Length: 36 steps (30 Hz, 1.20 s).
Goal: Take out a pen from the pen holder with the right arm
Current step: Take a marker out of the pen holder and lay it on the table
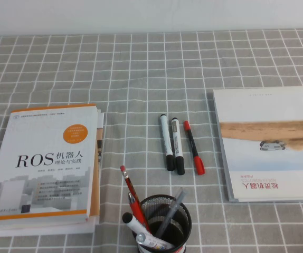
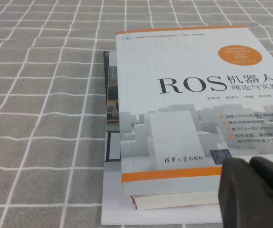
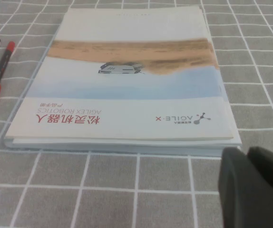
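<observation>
A black mesh pen holder (image 1: 164, 224) stands at the table's near edge in the high view. It holds a red pen (image 1: 134, 203), a grey pen (image 1: 170, 213) and a white marker (image 1: 149, 237). Neither arm appears in the high view. In the right wrist view my right gripper (image 3: 247, 153) is shut and empty, low over the cloth by the near edge of the AgileX booklet (image 3: 127, 76). In the left wrist view my left gripper (image 2: 248, 162) is shut with nothing in it, over the near corner of the ROS book (image 2: 193, 109).
Two white markers (image 1: 164, 139) (image 1: 177, 145) and a red pen (image 1: 193, 147) lie side by side on the grey checked cloth behind the holder. The ROS book (image 1: 46, 163) lies on a stack at the left. The AgileX booklet (image 1: 270, 142) lies at the right.
</observation>
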Motion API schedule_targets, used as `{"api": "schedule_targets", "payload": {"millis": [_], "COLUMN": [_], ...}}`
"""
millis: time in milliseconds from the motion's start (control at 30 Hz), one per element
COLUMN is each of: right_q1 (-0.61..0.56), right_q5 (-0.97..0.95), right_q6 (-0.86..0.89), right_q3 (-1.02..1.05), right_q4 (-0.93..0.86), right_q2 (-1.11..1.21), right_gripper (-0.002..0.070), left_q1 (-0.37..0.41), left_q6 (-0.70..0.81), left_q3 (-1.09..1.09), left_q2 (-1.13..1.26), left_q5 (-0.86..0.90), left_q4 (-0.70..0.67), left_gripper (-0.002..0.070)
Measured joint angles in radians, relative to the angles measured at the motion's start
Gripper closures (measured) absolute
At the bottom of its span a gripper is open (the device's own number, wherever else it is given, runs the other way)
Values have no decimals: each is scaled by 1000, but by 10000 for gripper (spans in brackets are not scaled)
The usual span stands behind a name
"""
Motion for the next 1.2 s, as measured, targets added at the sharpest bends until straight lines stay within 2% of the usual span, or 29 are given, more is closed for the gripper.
{"api": "schedule_targets", "payload": {"millis": [267,667,1033,1200], "right_q1": [0,0,0,0], "right_q5": [0,-112,-283,-304], "right_q6": [0,0,0,0], "right_q3": [0,0,0,0], "right_q4": [10,166,513,583], "right_q2": [0,0,0,0], "right_gripper": [689,689,689,689], "left_q1": [0,0,0,0], "left_q6": [0,0,0,0], "left_q3": [0,0,0,0], "left_q2": [0,0,0,0], "left_q5": [0,0,0,0], "left_q4": [0,0,0,0], "left_gripper": [678,678,678,678]}}
